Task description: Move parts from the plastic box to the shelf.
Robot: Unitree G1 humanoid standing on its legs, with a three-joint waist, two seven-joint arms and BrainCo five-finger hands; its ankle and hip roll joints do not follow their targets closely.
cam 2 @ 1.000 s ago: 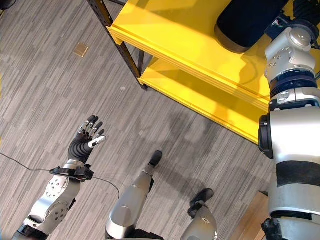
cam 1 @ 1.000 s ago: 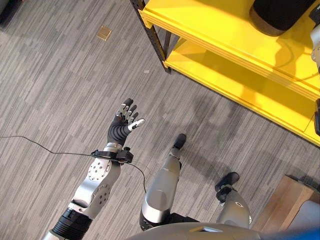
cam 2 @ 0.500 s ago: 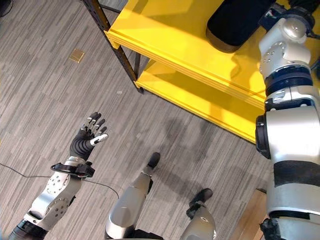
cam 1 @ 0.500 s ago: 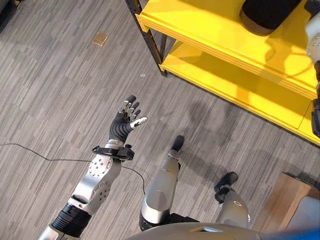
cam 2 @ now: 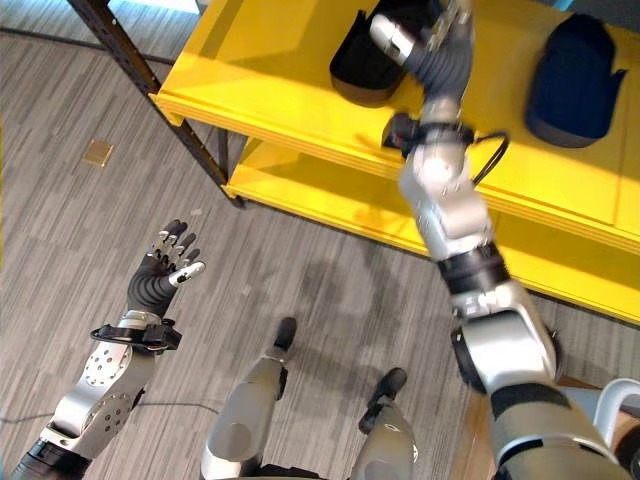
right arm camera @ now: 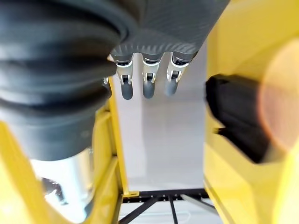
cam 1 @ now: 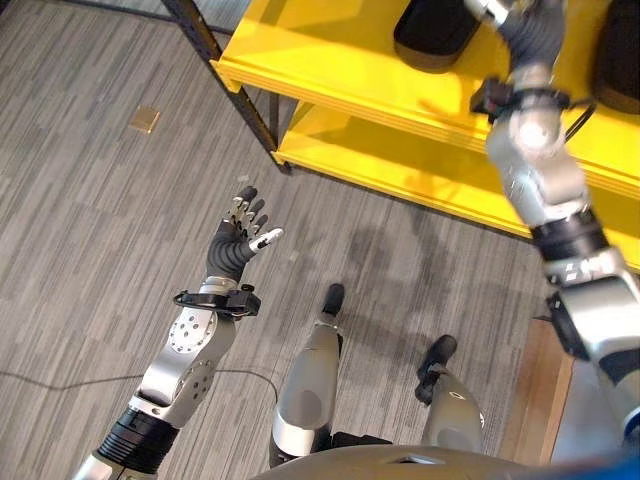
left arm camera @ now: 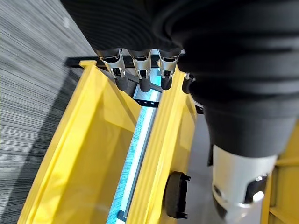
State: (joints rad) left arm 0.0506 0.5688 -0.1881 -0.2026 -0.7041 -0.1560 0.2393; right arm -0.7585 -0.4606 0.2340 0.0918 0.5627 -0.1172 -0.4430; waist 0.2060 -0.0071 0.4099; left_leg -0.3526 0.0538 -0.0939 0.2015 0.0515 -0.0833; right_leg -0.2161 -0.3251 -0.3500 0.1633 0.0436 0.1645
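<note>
- Left hand (cam 1: 243, 228): fingers spread, empty, over grey wood-grain floor (cam 1: 90, 230).
- Right hand (cam 2: 432, 35): fingers straight, empty, above glossy yellow shelf (cam 2: 280, 70).
- Rounded black parts (cam 2: 368, 50) lie on the shelf.

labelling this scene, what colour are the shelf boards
Bright yellow shelf boards on a dark frame, clearest in the right eye view.

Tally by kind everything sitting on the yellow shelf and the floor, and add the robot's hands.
Black parts on the yellow shelf: 2
Small brass floor plate: 1
Hands: 2, left hand open over the floor, right hand open at the shelf
Total: 5
</note>
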